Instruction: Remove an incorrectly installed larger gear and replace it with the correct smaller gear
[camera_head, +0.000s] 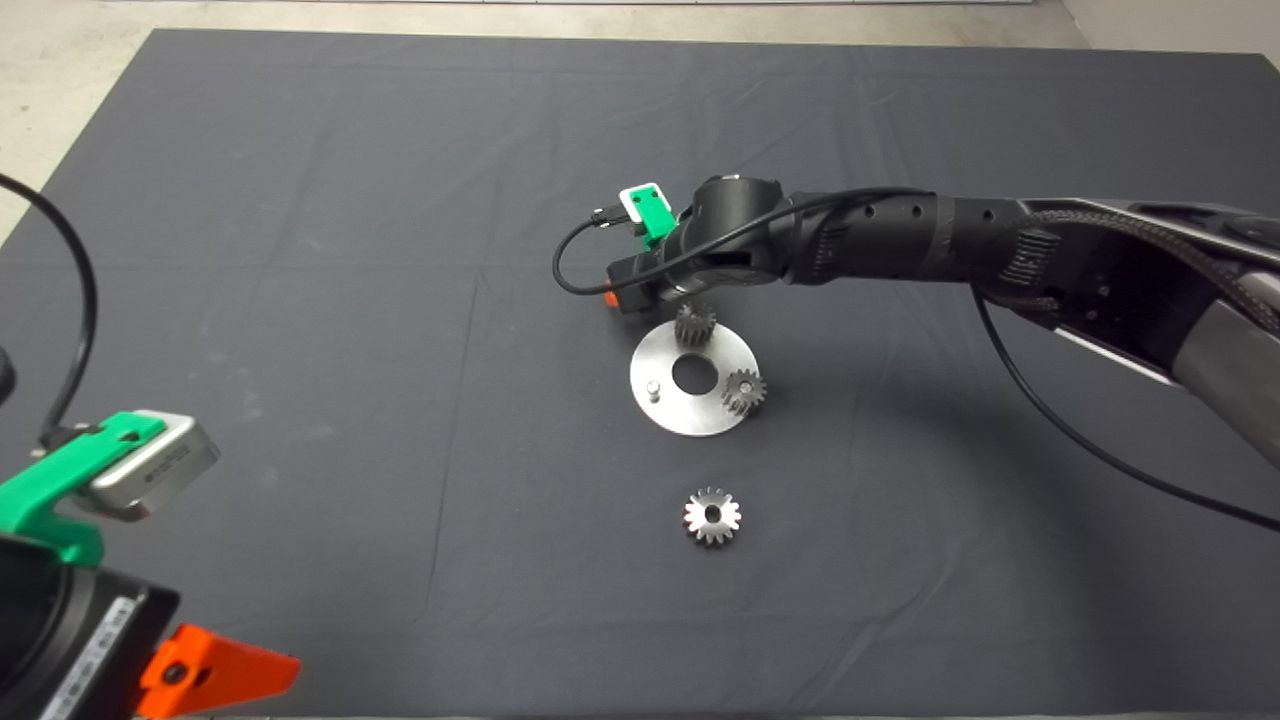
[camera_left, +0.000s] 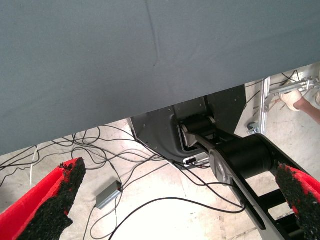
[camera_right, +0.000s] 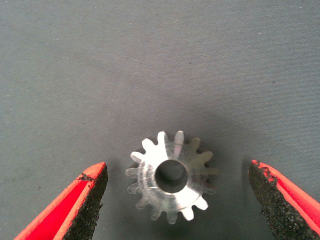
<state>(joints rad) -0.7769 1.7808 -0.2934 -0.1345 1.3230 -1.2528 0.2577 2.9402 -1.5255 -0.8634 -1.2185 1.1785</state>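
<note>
The larger gear (camera_head: 711, 516), bright silver with broad teeth, lies flat on the mat in front of the round steel plate (camera_head: 665, 405). The plate carries two dark grey gears (camera_head: 695, 325) (camera_head: 743, 390) and one bare pin (camera_head: 652, 388). My right gripper (camera_head: 625, 295) hangs at the plate's far edge. In the right wrist view it is open (camera_right: 177, 166), its fingers (camera_right: 90, 200) on either side of a gear (camera_right: 172, 180) lying flat on the mat, not touching it. I take this for the smaller gear; the gripper hides it in the head view. My left gripper (camera_head: 200, 675) waits open at the lower left.
The right arm (camera_head: 950, 250) with its black cable (camera_head: 1080, 440) reaches in over the mat from the right. The left wrist view shows the mat's edge (camera_left: 125, 112), floor cables and the robot's base (camera_left: 210, 135) beyond it.
</note>
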